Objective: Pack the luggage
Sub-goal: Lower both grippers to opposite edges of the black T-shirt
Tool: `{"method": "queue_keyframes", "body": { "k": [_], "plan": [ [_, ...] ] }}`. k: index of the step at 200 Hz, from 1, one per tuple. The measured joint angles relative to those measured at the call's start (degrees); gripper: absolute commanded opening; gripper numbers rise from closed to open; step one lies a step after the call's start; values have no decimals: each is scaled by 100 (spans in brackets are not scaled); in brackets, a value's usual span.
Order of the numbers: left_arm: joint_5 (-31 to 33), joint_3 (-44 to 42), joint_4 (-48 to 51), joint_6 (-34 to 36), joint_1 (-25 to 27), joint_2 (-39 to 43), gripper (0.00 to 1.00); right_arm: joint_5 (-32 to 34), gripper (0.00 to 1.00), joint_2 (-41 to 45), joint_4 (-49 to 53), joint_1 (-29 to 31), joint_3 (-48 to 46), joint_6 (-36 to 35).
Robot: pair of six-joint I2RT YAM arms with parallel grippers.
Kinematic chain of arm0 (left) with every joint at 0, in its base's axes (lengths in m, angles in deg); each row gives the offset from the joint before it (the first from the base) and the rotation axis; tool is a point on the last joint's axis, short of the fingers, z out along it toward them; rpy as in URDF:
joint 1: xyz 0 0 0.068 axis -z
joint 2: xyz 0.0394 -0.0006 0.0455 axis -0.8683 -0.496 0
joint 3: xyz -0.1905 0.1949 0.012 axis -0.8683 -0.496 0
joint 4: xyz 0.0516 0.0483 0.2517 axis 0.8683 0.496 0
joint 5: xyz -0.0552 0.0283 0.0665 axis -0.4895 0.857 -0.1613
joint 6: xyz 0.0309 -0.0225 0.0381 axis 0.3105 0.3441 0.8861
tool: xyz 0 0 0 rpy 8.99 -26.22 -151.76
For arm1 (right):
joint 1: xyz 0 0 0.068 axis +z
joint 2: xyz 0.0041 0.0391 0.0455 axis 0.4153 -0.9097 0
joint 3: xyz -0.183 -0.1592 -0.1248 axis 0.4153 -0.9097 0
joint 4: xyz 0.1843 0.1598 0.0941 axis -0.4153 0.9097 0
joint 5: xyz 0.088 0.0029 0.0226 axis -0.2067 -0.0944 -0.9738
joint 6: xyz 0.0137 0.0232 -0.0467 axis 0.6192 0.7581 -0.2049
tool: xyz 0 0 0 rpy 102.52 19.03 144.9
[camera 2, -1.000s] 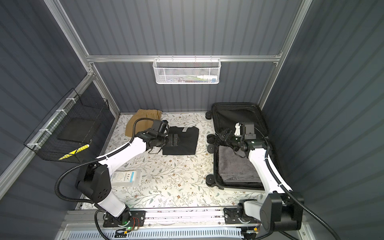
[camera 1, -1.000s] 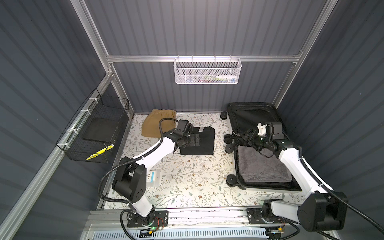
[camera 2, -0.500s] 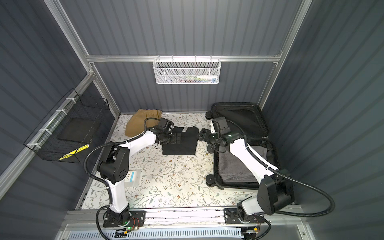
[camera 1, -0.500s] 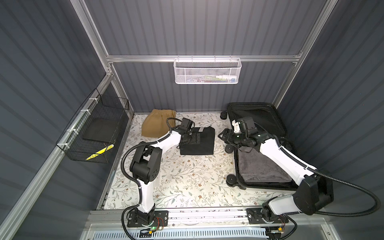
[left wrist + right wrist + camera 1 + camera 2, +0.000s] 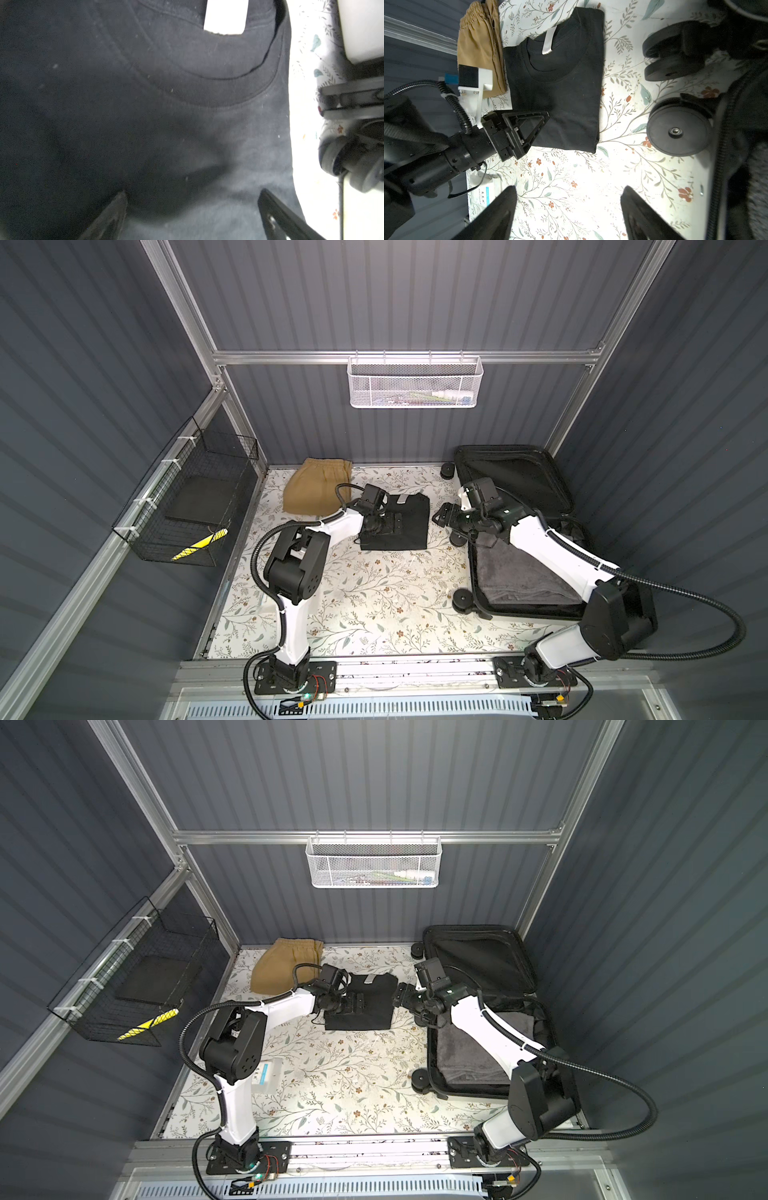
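Note:
The luggage (image 5: 515,477) lies open at the right in both top views, black lid lining (image 5: 478,957) bare. A folded grey towel (image 5: 515,576) lies in its lower half. A folded black T-shirt (image 5: 409,526) with a white neck label (image 5: 225,16) lies on the floral mat. My left gripper (image 5: 395,524) hovers low over the shirt's left part, open, with nothing between its fingers (image 5: 116,207). My right gripper (image 5: 439,517) is open above bare mat between the shirt (image 5: 566,83) and the luggage wheels (image 5: 677,131). Folded tan shorts (image 5: 318,485) lie at the back left.
A white mesh basket (image 5: 413,381) hangs on the back rail with small items inside. A black wire basket (image 5: 187,506) hangs on the left wall. A small white box (image 5: 268,1073) lies by the left arm's base. The floral mat (image 5: 374,605) covers the floor.
My right arm has swung left, from above the luggage to the mat beside the shirt. My left gripper has moved further over the shirt. Both have stayed open.

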Motion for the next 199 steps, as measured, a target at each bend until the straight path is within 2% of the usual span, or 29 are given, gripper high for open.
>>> {"method": "queue_keyframes", "body": {
  "k": [53,90,143,170,199],
  "plan": [
    [-168,-1165,-402,-367,7,828,100,2,80,-326,-22,160,0,28],
    [-201,-1412,-127,-481,11,1303,100,44,80,-494,-15,321,0,83],
    [70,-529,625,-190,-195,1502,100,214,81,-715,-11,595,0,197],
    [52,-142,667,-83,-822,1381,100,267,82,-835,-4,675,0,256],
    [50,221,688,48,-1458,905,100,273,83,-883,-81,734,-48,361]
  ]
}}
